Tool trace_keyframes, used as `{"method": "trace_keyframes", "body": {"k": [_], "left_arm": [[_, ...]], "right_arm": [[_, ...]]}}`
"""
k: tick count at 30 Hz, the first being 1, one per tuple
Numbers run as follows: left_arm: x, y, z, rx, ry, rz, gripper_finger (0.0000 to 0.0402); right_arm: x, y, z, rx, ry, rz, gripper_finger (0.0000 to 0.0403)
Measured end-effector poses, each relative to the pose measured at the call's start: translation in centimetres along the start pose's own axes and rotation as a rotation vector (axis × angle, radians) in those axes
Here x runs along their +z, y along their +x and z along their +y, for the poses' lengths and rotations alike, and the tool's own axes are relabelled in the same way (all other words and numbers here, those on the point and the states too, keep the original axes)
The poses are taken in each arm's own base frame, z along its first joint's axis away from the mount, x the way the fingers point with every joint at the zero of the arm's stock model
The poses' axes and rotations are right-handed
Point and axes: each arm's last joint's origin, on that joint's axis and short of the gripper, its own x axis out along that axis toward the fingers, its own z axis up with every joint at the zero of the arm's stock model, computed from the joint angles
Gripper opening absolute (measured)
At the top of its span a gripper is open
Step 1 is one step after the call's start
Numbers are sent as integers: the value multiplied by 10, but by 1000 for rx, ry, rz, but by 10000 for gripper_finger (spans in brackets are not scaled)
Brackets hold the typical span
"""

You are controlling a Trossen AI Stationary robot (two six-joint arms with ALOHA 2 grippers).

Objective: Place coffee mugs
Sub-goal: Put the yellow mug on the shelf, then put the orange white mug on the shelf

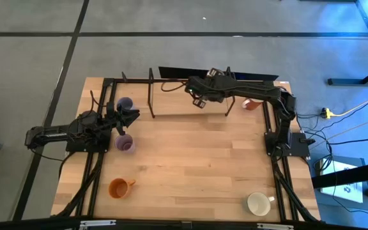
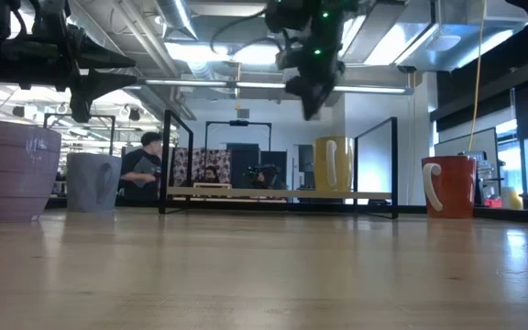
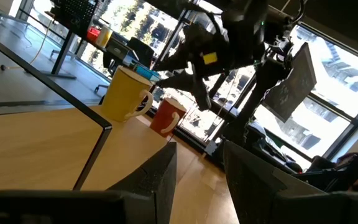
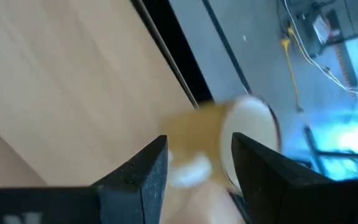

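Note:
My right gripper hangs open over the black metal rack at the table's far edge. It is above a cream-yellow mug that stands upright on its base there and touches nothing. The mug shows blurred beyond the open fingers in the right wrist view; in the high view the arm hides it. A red mug with a white handle stands to the right of the rack. My left gripper is open and empty between two purple mugs at the left.
An orange mug stands near the front left and a cream mug near the front right. The rack's upright bars flank the cream-yellow mug. The middle of the wooden table is bare. People sit in the room behind.

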Motion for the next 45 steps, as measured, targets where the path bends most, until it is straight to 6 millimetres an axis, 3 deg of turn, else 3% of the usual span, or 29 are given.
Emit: {"method": "trace_keyframes", "body": {"k": [3, 9, 13, 37, 41, 45], "left_arm": [[0, 0, 0, -2, -1, -4, 126], [2, 0, -1, -11, -4, -20, 126], [2, 0, -1, -12, -4, -20, 126], [2, 0, -1, -12, -4, -21, 126], [2, 0, -1, -12, -4, -21, 126], [3, 0, -1, -15, -5, -26, 126]], "right_arm": [[1, 12, 2, -13, 3, -13, 167], [-13, 46, 10, -76, -87, 145, 167], [-15, 57, 11, -119, -113, 178, 167], [-33, 47, 15, -112, -276, 336, 167], [-22, 26, 17, -82, -206, 249, 167], [-9, -31, 7, -6, -23, 72, 167]]}}
